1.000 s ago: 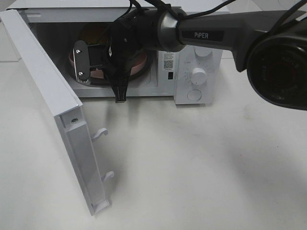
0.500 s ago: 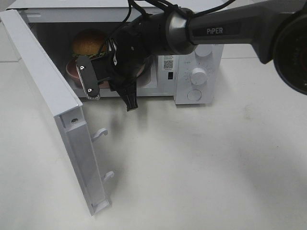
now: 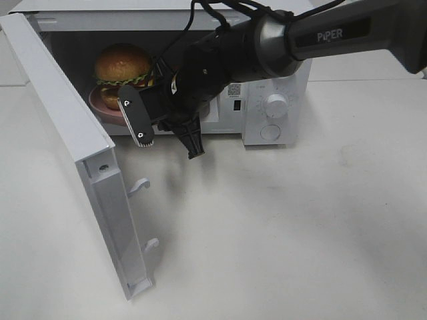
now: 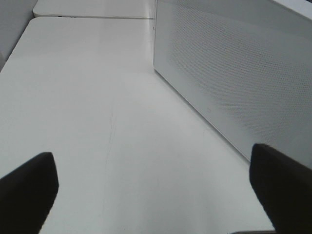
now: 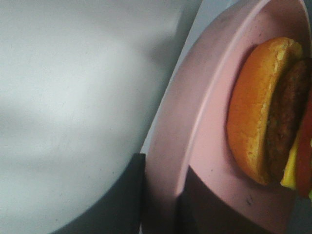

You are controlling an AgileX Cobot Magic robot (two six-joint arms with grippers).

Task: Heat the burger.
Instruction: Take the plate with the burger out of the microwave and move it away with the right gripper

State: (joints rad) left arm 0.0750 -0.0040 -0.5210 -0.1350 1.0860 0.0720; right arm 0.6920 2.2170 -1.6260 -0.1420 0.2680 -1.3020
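The burger, with its glossy brown bun and green lettuce, sits on a pink plate inside the open microwave. My right gripper reaches across from the right to the cavity's front edge. In the right wrist view this right gripper is shut on the pink plate's rim, with the burger close beyond it. My left gripper is open and empty, facing the perforated outer face of the microwave door.
The microwave door swings out to the left, with its two latch hooks sticking into the table space. The control knobs are on the microwave's right panel. The white table spreads in front.
My right arm has drawn back toward the microwave's front and shifted right, uncovering the burger that it hid a second ago. The left gripper has not moved.
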